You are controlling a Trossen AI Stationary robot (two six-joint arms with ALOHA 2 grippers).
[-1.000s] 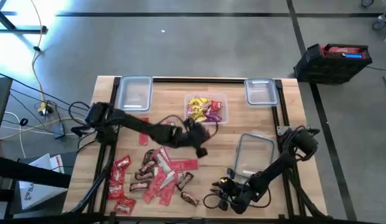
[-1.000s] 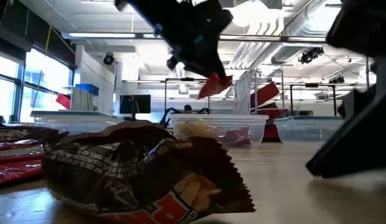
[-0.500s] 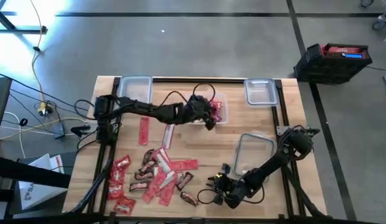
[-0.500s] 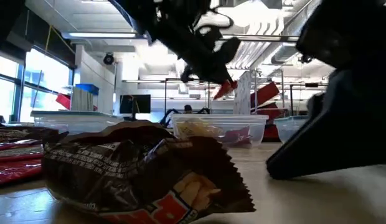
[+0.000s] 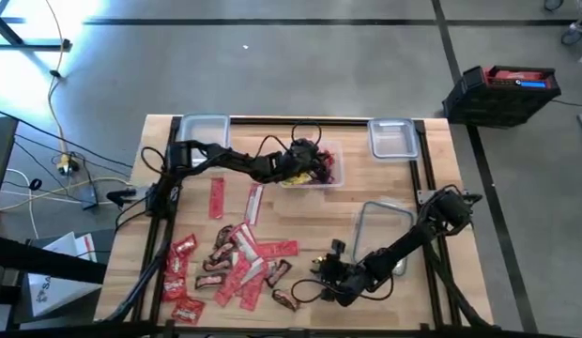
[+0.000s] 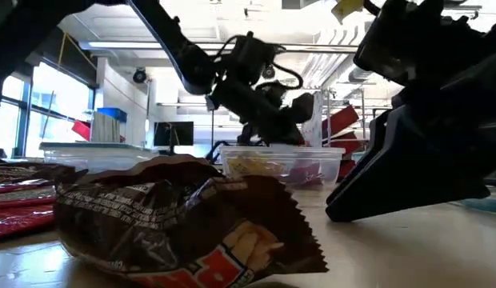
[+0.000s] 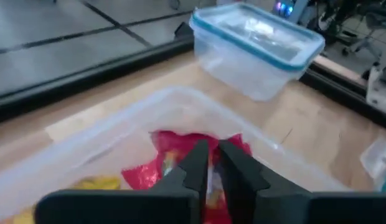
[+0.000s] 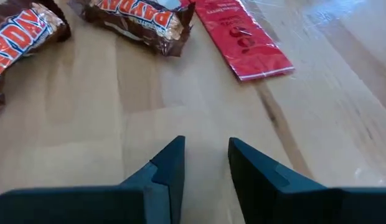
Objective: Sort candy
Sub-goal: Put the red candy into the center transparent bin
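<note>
My left gripper (image 7: 209, 163) reaches over the clear tub (image 5: 314, 165) at the back middle of the bench (image 5: 366, 192), its jaws nearly closed with only a thin slit between them, right over a red packet (image 7: 180, 146) lying inside; I cannot tell whether they grip it. Yellow sweets (image 5: 297, 169) and purple-pink ones (image 5: 324, 169) lie in that tub too. My right gripper (image 8: 204, 163) hangs low over bare wood near the front edge, jaws a little apart and holding nothing. Just ahead of it lie two brown bars (image 8: 138, 17) and a flat red packet (image 8: 243, 38). The main heap of red packets and brown bars (image 5: 237, 268) lies at the front left of the bench.
</note>
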